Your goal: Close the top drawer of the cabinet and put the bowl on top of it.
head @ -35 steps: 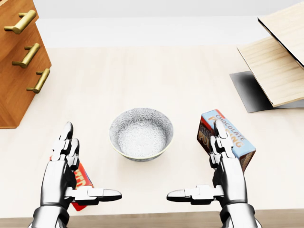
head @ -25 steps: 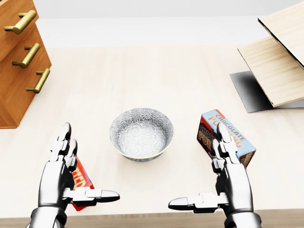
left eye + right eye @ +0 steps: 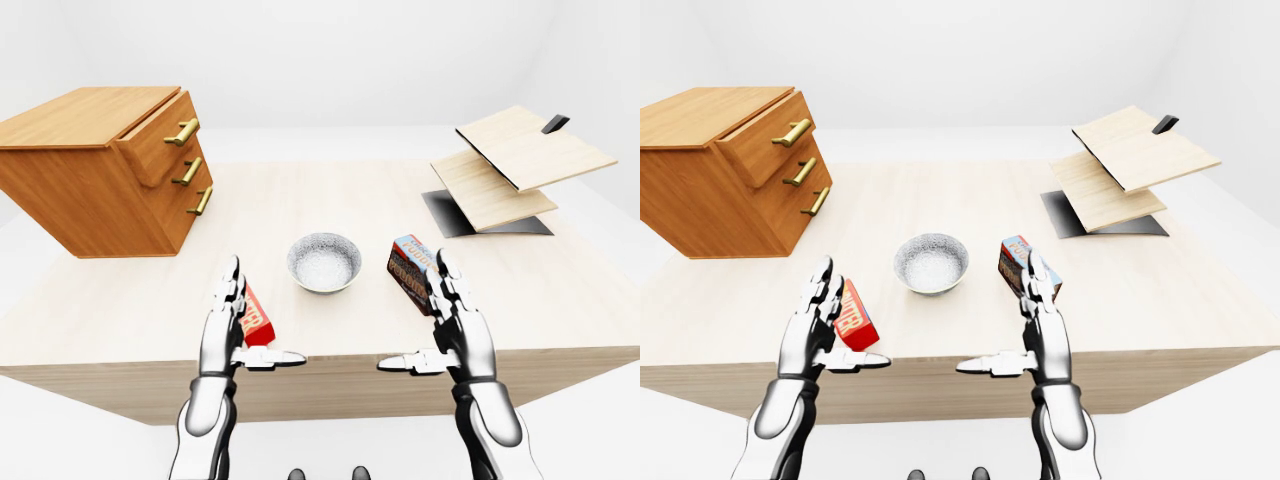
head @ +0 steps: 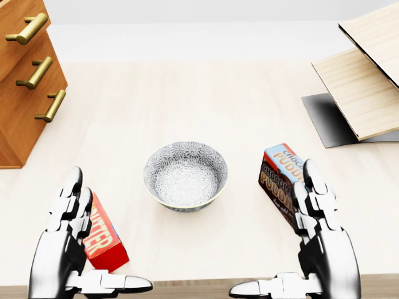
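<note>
Head view cuts off the cabinet (its top drawer barely shows).

The head view looked steeply down from close above the patterned bowl, cropping the cabinet left of it. Both eye views looked from farther back at a shallower angle across the whole table, sharing bowl and cabinet, the right-eye picture shifted slightly left.

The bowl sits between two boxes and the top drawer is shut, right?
No. The top drawer sticks out of the cabinet, open, as the left-eye view shows. The bowl does sit between the butter box and the pudding box.
</note>
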Tool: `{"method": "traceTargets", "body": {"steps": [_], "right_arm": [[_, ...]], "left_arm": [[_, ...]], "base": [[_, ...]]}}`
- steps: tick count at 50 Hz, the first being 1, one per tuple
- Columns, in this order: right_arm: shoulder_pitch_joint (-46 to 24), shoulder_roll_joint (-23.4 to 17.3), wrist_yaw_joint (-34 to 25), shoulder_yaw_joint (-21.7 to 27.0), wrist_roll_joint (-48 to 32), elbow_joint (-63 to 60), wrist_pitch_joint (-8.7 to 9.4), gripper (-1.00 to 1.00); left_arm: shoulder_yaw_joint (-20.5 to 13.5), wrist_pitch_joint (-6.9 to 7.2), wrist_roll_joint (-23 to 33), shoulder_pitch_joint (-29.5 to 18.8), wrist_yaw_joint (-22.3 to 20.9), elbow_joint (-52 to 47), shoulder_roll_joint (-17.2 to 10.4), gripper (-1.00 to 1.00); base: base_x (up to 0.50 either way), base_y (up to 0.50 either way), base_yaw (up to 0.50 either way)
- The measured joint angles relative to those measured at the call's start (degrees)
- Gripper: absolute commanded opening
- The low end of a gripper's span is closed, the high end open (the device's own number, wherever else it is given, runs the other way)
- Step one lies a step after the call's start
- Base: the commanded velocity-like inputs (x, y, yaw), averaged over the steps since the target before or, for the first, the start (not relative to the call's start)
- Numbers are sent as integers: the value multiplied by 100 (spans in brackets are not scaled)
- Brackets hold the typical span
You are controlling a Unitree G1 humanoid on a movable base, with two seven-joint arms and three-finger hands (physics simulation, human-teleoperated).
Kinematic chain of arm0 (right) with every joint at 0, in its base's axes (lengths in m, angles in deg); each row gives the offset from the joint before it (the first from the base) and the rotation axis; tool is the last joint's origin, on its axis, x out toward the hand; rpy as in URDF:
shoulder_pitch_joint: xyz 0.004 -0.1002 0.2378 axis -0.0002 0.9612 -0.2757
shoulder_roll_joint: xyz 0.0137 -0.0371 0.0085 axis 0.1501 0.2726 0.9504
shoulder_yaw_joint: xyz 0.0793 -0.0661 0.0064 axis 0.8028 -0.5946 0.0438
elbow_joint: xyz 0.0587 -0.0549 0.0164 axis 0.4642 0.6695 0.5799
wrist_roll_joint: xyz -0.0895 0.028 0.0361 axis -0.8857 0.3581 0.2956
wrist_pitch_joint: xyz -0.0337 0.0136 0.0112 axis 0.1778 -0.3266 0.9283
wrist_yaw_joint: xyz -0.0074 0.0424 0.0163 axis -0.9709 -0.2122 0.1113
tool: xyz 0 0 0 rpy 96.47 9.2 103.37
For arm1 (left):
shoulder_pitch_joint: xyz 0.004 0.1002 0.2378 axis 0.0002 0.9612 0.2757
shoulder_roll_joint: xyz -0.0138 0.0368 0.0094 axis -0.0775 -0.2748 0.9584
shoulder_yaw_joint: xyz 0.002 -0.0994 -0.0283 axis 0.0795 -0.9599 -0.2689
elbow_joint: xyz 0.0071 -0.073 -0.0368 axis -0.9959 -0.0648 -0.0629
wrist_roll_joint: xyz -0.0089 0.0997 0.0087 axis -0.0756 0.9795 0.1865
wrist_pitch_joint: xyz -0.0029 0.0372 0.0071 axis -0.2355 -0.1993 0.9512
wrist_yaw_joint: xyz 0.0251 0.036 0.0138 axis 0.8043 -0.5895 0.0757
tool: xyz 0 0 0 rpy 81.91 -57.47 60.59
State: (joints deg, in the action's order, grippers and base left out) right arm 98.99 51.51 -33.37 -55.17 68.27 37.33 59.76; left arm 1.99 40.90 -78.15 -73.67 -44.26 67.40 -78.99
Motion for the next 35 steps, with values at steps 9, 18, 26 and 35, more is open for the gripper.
{"method": "traceTargets", "body": {"steps": [9,18,26,35], "right_arm": [[275,-1,-44,3,61,-406,0,100],[550,1,-55,-28,91,-702,-27,100],[691,-15,-55,-65,93,-813,-110,100],[792,-38,-72,-100,106,-887,-186,100]], "left_arm": [[258,-103,63,494,12,-533,-26,100],[467,-199,109,783,47,-798,-89,100],[540,-227,75,920,61,-955,-127,100],[513,-221,-36,1020,46,-1128,-132,100]], "base": [[0,0,0],[0,0,0],[0,0,0],[0,0,0]]}}
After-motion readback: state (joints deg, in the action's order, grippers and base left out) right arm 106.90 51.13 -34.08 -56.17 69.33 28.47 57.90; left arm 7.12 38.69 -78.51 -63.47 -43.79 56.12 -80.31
